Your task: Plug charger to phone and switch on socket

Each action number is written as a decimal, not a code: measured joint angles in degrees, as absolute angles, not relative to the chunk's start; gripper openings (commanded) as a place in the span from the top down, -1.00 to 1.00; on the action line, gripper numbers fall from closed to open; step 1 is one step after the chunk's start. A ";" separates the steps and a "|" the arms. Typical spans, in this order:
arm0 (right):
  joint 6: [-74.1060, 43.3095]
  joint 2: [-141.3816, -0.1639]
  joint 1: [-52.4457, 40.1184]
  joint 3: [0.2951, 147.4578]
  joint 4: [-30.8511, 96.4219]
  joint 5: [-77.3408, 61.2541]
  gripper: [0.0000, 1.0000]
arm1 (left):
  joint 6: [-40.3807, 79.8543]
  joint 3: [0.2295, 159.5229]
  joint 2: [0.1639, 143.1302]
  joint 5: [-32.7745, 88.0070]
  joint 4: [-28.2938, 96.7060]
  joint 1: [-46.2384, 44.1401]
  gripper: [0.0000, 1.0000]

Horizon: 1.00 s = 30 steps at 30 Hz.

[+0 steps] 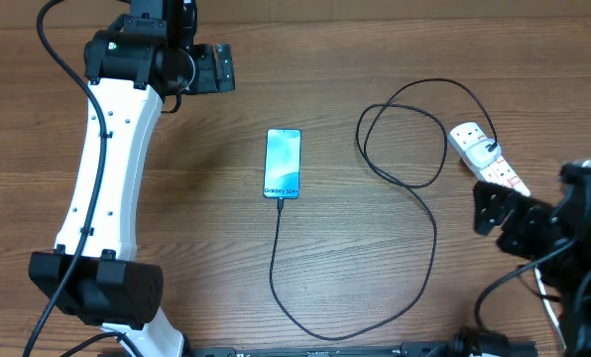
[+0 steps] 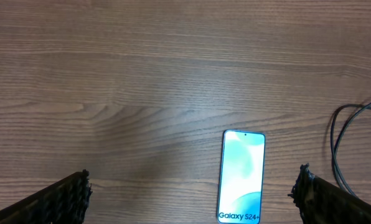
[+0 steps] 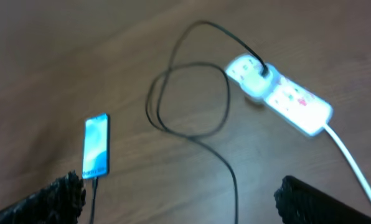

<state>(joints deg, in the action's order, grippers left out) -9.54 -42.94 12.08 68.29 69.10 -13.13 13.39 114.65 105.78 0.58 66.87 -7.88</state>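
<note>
The phone (image 1: 283, 163) lies flat mid-table, screen up, its "Galaxy S24+" band at the near end. The charger cable (image 1: 429, 213) runs from the phone's near end, where its connector tip (image 1: 279, 201) sits at the port, curves right and loops up to the plug in the socket (image 1: 487, 158), a white strip at the right. My left gripper (image 1: 208, 67) is open and empty at the far left, high above the table. My right gripper (image 1: 504, 220) is open and empty, just near of the socket. The phone (image 2: 241, 176) and socket (image 3: 277, 93) also show in the wrist views.
The socket's thick white cord (image 3: 353, 158) runs toward the near right edge. The left arm's white link (image 1: 102, 169) spans the left side of the wooden table (image 1: 177, 198). The right arm's body (image 1: 573, 238) fills the near right corner.
</note>
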 measured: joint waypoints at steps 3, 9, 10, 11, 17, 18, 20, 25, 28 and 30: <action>-9.15 -36.99 9.89 59.57 60.82 -13.23 -1.00 | 13.39 114.63 105.78 0.56 66.85 -7.88 -1.00; -8.93 -26.83 7.66 44.25 48.56 -13.30 -1.00 | 13.41 114.63 105.78 0.56 66.85 -7.88 -1.00; -8.97 -25.32 7.38 42.09 46.96 -13.30 -1.00 | 13.41 114.63 105.78 0.56 66.85 -7.88 -1.00; -8.93 -23.94 7.18 40.23 45.47 -13.26 -1.00 | 13.41 114.63 105.78 0.56 66.85 -7.88 -1.00; -8.88 -15.81 5.93 29.89 35.94 -13.28 -1.00 | 13.39 114.63 105.78 0.56 66.87 -7.88 -1.00; -8.93 -14.90 5.74 28.64 35.05 -13.30 -1.00 | 13.39 114.63 105.78 0.56 66.87 -7.88 -0.99; -8.88 -12.88 5.26 25.91 32.62 -13.30 -1.00 | 13.41 114.63 105.78 0.56 66.87 -7.88 -1.00; -8.86 -7.99 3.95 20.18 26.96 -13.30 -1.00 | 13.41 114.63 105.78 0.56 66.87 -7.88 -0.99; -8.80 -5.08 3.01 16.91 23.81 -13.28 -1.00 | 13.41 114.63 105.78 0.56 66.87 -7.88 -0.99; -8.75 -3.31 2.31 14.83 22.02 -13.23 -1.00 | 13.41 114.63 105.78 0.56 66.87 -7.88 -1.00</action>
